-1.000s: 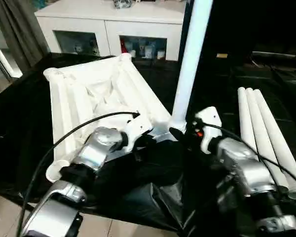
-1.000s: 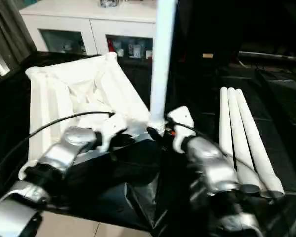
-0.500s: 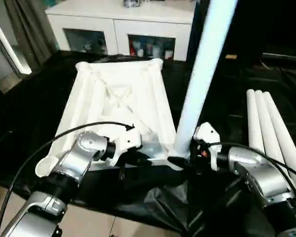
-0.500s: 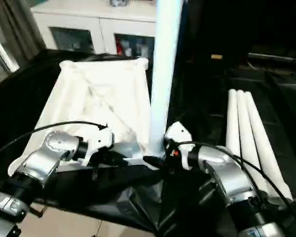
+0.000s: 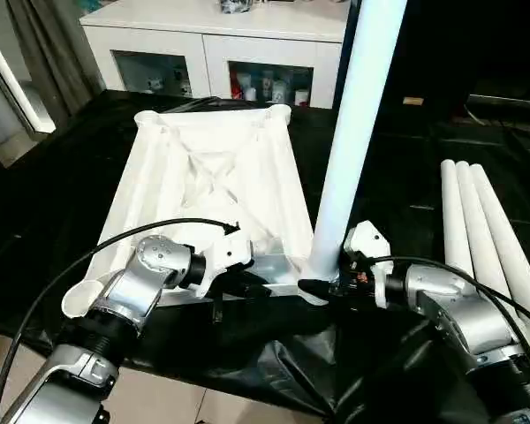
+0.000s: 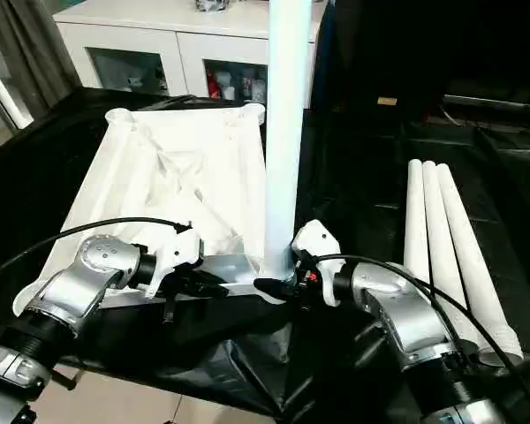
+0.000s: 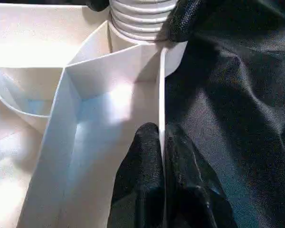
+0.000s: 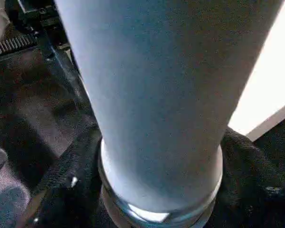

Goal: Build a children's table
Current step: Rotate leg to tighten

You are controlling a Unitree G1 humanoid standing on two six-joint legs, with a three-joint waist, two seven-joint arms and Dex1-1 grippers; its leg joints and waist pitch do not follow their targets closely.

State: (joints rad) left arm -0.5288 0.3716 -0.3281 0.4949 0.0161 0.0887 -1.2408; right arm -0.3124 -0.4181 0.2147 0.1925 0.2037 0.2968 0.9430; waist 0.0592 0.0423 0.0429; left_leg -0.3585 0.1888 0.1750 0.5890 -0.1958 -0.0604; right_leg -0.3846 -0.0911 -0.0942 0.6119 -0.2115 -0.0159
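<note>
**Leg upright in near-right socket, both grippers at its corner**

Compared with a second ago: top (image 5: pixel 214 190) swung squarer to the camera, though the camera itself also shifted, and right jaws narrowed toward the leg.

Now: white ribbed top lying underside up on black sheet (image 5: pixel 274 353). One leg (image 5: pixel 353 132) standing nearly vertical in the near-right corner socket, long axis running up past the frame. Right gripper (image 5: pixel 322 287) level at the leg's base, a black finger on either side of the tube; contact hard to confirm. Left gripper (image 7: pixel 162 156) pressed together, pinching the thin near rim wall of the top just beside that same socket, steadying it. Right arm nearer the leg; probably seating or twisting it home next.

Three spare legs (image 5: pixel 490 238) lying side by side, well apart on the right. Cabinet (image 5: pixel 221 53) beyond the top's far end. Left arm's cable (image 5: pixel 115 256) arching over the near edge. Nothing between jaws and leg.
</note>
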